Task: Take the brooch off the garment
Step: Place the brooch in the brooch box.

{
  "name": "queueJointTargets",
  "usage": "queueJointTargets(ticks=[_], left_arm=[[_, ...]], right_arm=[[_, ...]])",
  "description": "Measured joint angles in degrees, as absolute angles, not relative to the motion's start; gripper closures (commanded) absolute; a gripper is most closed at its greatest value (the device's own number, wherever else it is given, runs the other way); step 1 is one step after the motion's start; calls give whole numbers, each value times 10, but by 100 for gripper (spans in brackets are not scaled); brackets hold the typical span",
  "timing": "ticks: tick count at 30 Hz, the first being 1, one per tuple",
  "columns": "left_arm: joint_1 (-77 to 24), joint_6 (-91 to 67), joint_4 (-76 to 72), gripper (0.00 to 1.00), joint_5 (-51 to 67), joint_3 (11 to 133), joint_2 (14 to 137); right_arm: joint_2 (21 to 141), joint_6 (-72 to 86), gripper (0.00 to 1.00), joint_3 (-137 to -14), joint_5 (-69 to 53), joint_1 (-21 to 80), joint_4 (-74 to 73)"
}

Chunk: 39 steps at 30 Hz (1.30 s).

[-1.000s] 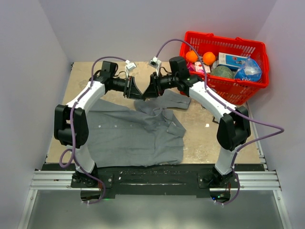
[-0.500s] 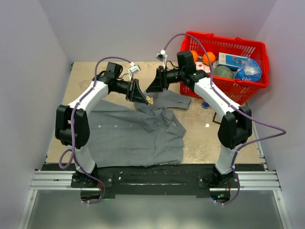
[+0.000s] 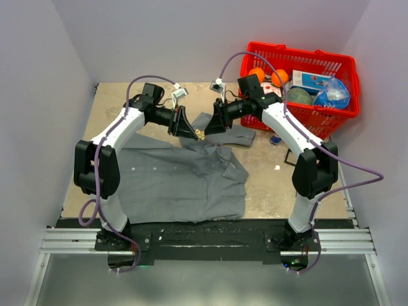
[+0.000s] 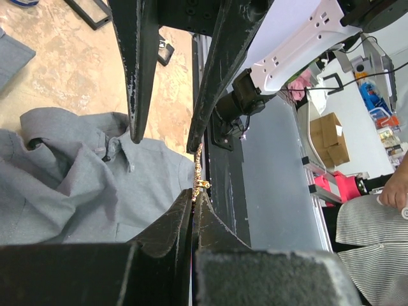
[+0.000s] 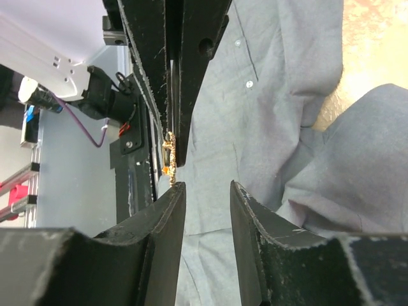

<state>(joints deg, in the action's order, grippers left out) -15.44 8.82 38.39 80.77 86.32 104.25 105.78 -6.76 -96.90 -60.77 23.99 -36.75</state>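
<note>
Left gripper is pinching the brooch with its jaws fully closed. The gold piece is sticking out past the fingertips, above the bunched top end of the garment, which is lying on the table between the arms. I can't tell from these views whether the pin is fully clear of the cloth. In the left wrist view it's looking free, so I'm judging it as off or nearly off. Right gripper is standing open, holding nothing, nose to nose with the left. The relation you're depending on: the brooch's long axis is running along the left fingers, pointing straight at the right gripper, but it isn't sitting in the right's gap. In the right wrist view it's lying just ahead of one fingertip, off to that side and nearly touching. So if you're going for a handover, I'd say the right needs to be sliding sideways to bracket it before closing. Closing from here would likely be clipping the edge or missing. Left arm is the one gripping it; right is hovering just beside. Room: bare table is showing on the far side of both grippers. The red basket is sitting close behind the right wrist, so backing off that way is giving you little margin. Left and far side are looking more open.
</note>
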Motion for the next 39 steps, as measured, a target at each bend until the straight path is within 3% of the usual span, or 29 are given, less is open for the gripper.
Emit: queueJointTargets(ticks=[5,11,21,23,28,29,31,32,33,35,37,39], left_arm=[[-154,91,386,100,808,866,1042],[-154,103,391,100,805,866,1042],[-154,105,394,100,801,867,1042],[-154,105,393,100,801,868,1043],[-154,100,393,100,813,872,1043],[-155,100,391,97,814,873,1043],[-155,100,389,82,816,874,1043],[-155,99,388,69,813,875,1043],[-155,98,387,64,809,875,1043],[-155,101,388,37,790,877,1043],[-155,103,390,27,768,881,1043],[-155,107,395,4,752,888,1044]], right_arm=[[1058,-70,63,-969,-611,239,-369],[1058,-51,53,-969,-647,222,-360],[1058,-57,57,-969,-701,234,-360],[1058,-56,65,-969,-700,244,-359],[1058,-47,98,-969,-684,253,-338],[1058,-45,100,-969,-681,252,-335],[1058,-40,100,-969,-675,251,-333],[1058,-42,100,-969,-669,250,-333],[1058,-46,100,-969,-665,250,-334],[1057,-71,100,-969,-650,247,-357],[1051,-113,100,-969,-620,242,-394],[1030,-168,100,-958,-576,232,-432]])
